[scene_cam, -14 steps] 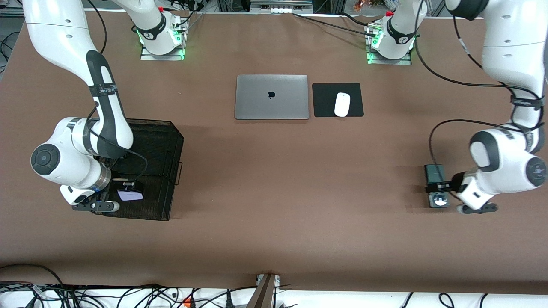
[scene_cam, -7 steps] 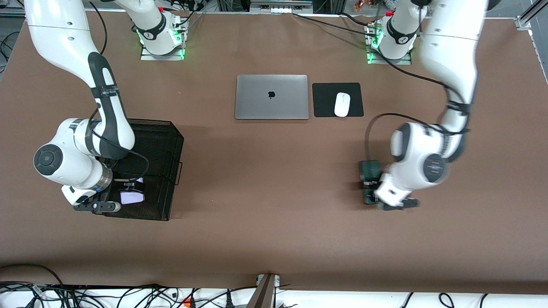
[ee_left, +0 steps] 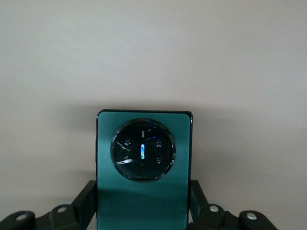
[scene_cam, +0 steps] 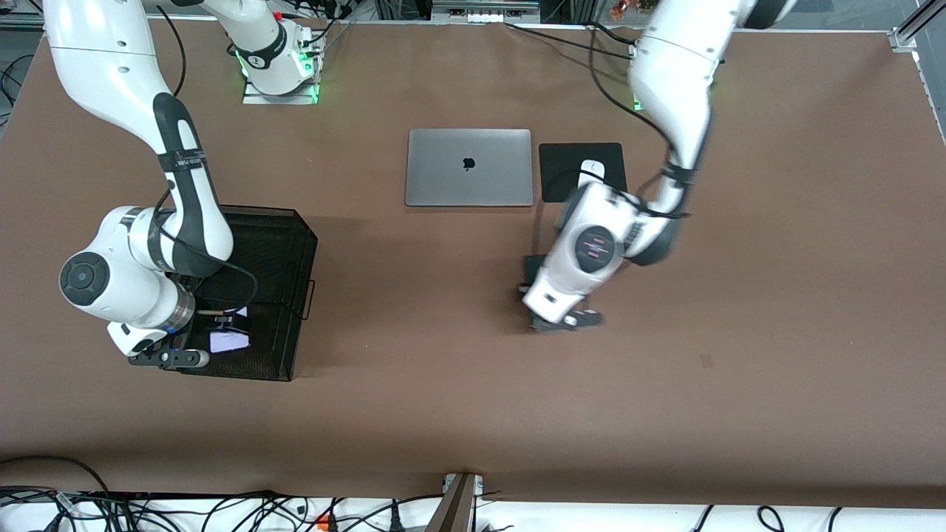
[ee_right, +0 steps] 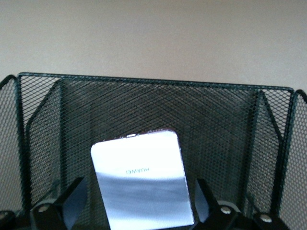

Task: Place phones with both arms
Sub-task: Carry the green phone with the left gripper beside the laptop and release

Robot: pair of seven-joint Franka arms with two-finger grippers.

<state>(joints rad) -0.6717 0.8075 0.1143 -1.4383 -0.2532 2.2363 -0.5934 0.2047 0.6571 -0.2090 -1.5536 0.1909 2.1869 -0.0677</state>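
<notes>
My left gripper [scene_cam: 533, 299] is shut on the dark green phone [scene_cam: 530, 266] and carries it above the bare table middle. In the left wrist view the fingers press both long sides of the green phone [ee_left: 144, 167], its round camera ring facing up, with the gripper [ee_left: 143, 199] around it. My right gripper [scene_cam: 222, 325] is low inside the black mesh basket [scene_cam: 295, 244]. The pale lilac-white phone [ee_right: 136, 163] lies between its spread fingers [ee_right: 72, 199], with a gap on each side, so the gripper [ee_right: 138, 201] is open. The black phone is out of view.
A closed grey laptop [scene_cam: 468, 168] lies between the arm bases. A black mouse pad [scene_cam: 569, 159] with a white mouse [scene_cam: 591, 168] is beside it, partly covered by the left arm. The basket stands at the right arm's end.
The left arm has swept from its own end of the table to the middle, carrying the green phone. The right gripper has stayed in the basket, with the lilac-white phone shifted slightly.
</notes>
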